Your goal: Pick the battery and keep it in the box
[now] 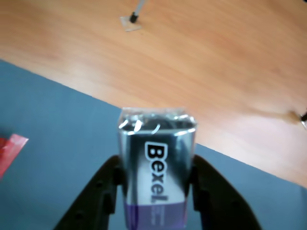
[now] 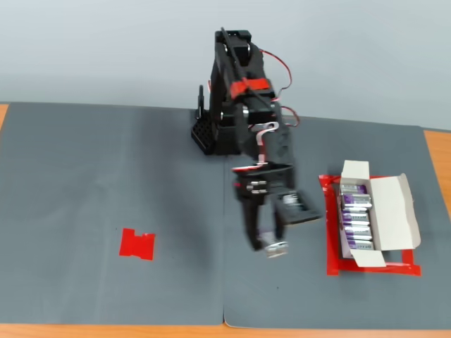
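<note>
In the wrist view my gripper (image 1: 156,191) is shut on a silver-grey battery (image 1: 156,163) with a purple end and dark "Bexel" lettering; the black fingers (image 1: 98,191) press its two sides. In the fixed view the gripper (image 2: 268,243) holds the battery (image 2: 276,247) above the grey mat, near the middle and a little left of the white box (image 2: 393,215). The box stands open at the right with its flaps folded out. Several similar batteries (image 2: 356,215) lie in a row inside it.
A red tape rectangle (image 2: 335,260) borders the box. A flat red tape patch (image 2: 137,244) lies on the grey mat (image 2: 106,176) at the left; the tape around the box also shows in the wrist view (image 1: 9,148). The arm's base (image 2: 211,134) stands at the back. Wooden table (image 1: 192,62) surrounds the mat.
</note>
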### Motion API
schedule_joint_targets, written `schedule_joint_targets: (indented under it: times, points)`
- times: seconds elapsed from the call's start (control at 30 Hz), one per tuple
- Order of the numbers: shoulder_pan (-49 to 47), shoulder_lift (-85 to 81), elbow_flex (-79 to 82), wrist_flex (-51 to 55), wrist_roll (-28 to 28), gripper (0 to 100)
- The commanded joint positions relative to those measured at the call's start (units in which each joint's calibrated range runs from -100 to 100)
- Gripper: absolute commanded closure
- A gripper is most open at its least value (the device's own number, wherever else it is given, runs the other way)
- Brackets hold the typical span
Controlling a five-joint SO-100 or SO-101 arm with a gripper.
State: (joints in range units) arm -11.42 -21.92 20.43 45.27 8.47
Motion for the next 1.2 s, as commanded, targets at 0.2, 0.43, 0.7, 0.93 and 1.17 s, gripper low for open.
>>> schedule_joint_targets:
  times: [0.2, 0.43, 0.7, 0.93, 1.17]
  points:
    - [-13.9, -1.78, -2.75, 5.86, -0.22, 98]
    - [-20.84, 1.53, -3.47, 6.38, 0.04, 98]
    - [-25.02, 7.63, -3.47, 5.68, 0.25, 98]
    - [-29.05, 11.28, -3.56, 5.42, 0.3, 98]
    - [-32.48, 15.69, -8.45, 4.64, 0.36, 98]
